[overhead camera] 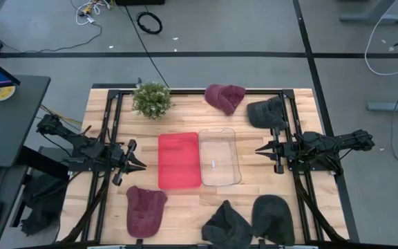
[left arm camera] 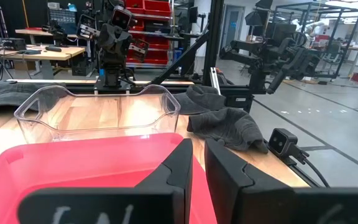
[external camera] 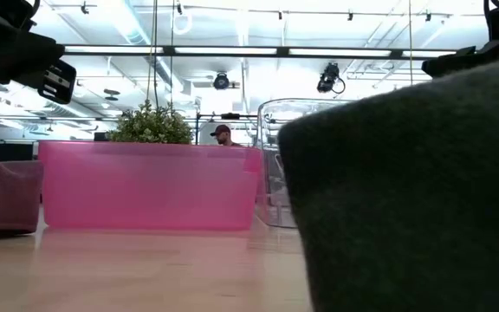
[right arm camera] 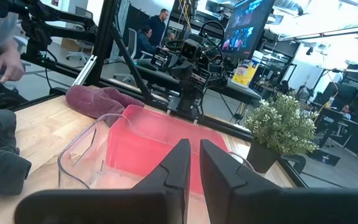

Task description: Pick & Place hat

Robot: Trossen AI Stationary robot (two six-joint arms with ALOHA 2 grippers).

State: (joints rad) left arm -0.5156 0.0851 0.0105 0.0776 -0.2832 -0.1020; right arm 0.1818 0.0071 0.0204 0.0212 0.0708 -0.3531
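Note:
Several hats lie flat on the wooden table. A maroon hat (overhead camera: 145, 209) and two dark grey hats (overhead camera: 226, 225) (overhead camera: 273, 218) are near the near edge. Another maroon hat (overhead camera: 224, 97) and a grey hat (overhead camera: 266, 113) lie toward the far edge. A red bin (overhead camera: 178, 160) and a clear bin (overhead camera: 220, 158) stand side by side mid-table. My left gripper (overhead camera: 138, 164) hovers left of the red bin (left arm camera: 86, 168), fingers shut, touching nothing. My right gripper (overhead camera: 260, 150) hovers right of the clear bin (right arm camera: 86, 155), also shut and touching nothing.
A small potted plant (overhead camera: 151, 99) stands at the far edge, left of the far maroon hat. Black frame rails (overhead camera: 112, 117) run along both table sides. In the low view a grey hat (external camera: 405, 191) fills the right foreground. People show in the room beyond (right arm camera: 157, 25).

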